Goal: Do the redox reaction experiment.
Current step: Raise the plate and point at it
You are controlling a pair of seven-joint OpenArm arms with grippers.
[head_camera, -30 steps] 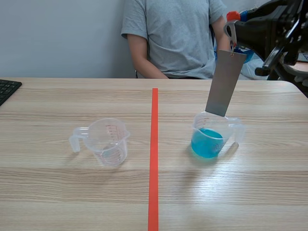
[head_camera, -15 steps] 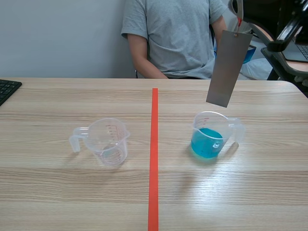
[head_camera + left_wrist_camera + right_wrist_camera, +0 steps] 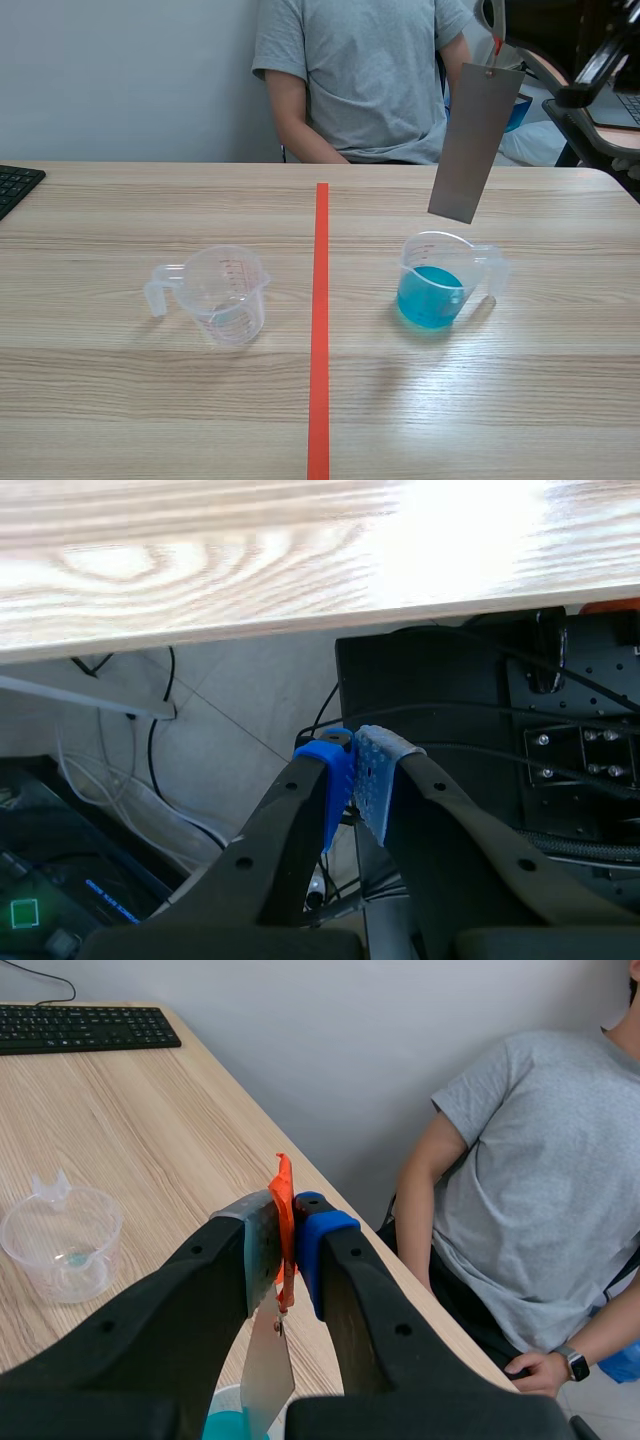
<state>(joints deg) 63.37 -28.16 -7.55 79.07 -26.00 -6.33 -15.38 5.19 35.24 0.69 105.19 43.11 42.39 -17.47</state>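
The empty cup stands well left of the blue-solution cup. The grey metal strip hangs tilted just above the blue-solution cup, clear of the liquid, so the dip looks finished, by my judgement. Left gripper: fingers pressed together on nothing, below the counter edge, far from that cup. Right gripper: fingers clamped on the orange tab — the strip dangles from it above that cup.
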